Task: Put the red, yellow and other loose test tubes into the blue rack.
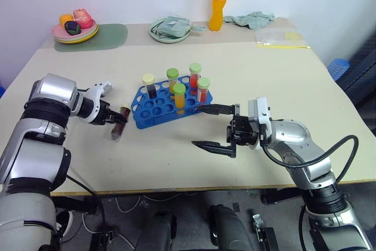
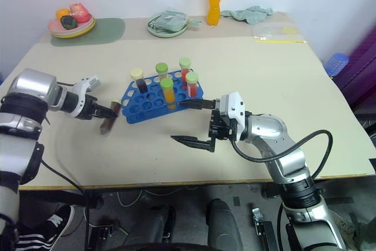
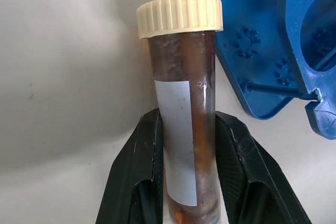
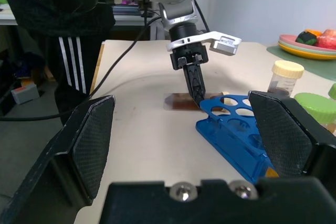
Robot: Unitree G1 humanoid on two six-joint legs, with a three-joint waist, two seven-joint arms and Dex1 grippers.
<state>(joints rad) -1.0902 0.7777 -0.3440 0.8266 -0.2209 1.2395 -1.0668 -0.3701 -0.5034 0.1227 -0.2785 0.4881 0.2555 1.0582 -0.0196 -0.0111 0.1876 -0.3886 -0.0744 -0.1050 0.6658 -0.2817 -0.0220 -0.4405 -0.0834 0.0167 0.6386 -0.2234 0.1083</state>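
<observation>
Left gripper (image 1: 116, 123): its two black fingers are clamped on a brown test tube (image 3: 184, 129), gripping the lower half across the white label; the tube lies flat on the table (image 1: 247, 74), just beside the rack's left end.
Brown test tube, cap: the cream ribbed cap (image 3: 179, 15) sticks out past the fingertips, so the capped end is free.
Step in hand: judged as lifting this loose tube and standing it in a free hole.
How to do it well: raise it clear of the tabletop first, then turn the wrist so the tube hangs upright, cap up, before moving over the rack; lower it straight so it does not catch the rim.
Blue rack (image 1: 154, 110): mid-table between the arms, its near rows of holes empty toward the left.
Tubes already in the rack: five stand in the far and near rows, one cream-capped (image 1: 148, 80), four green-capped (image 1: 179, 89); pick a near hole well apart from them.
Right gripper (image 1: 214, 127): fingers spread wide, holding nothing, hovering by the rack's right end.
</observation>
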